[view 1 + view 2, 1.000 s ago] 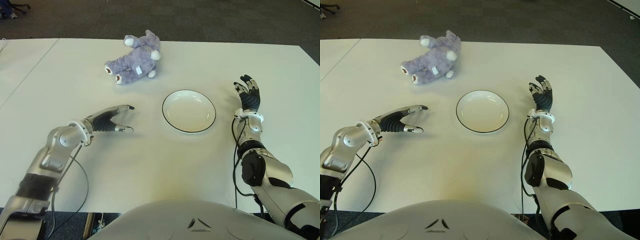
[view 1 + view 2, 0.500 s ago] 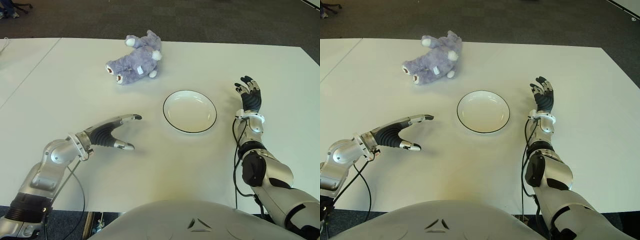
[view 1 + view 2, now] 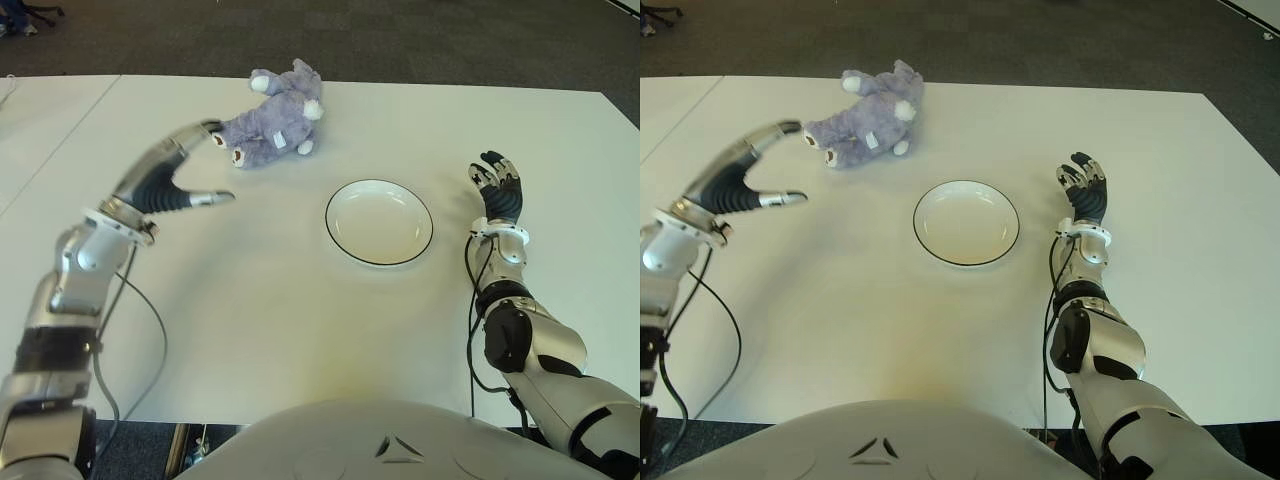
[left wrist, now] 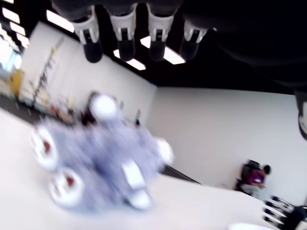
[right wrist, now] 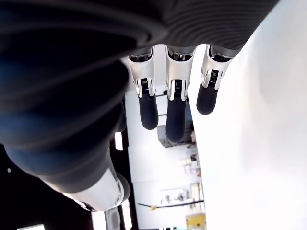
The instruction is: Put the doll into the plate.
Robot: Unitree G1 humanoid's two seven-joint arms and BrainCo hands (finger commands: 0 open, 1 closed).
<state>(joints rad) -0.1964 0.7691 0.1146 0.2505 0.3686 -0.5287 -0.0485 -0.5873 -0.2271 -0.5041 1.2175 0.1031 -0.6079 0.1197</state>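
A purple plush doll with white paws lies on its side on the far part of the white table. The empty white plate with a dark rim sits nearer, right of centre. My left hand is raised and open just left of the doll, its longest finger close to the doll's feet, thumb spread below; nothing is held. The left wrist view shows the doll close ahead of the spread fingers. My right hand shows right of the plate, fingers extended.
A second white table adjoins on the left. Dark carpet lies beyond the far edge. Cables hang from both forearms.
My left hand has lifted and swung forward from the near left of the table up to the doll's feet. The right hand, doll and plate have not moved.
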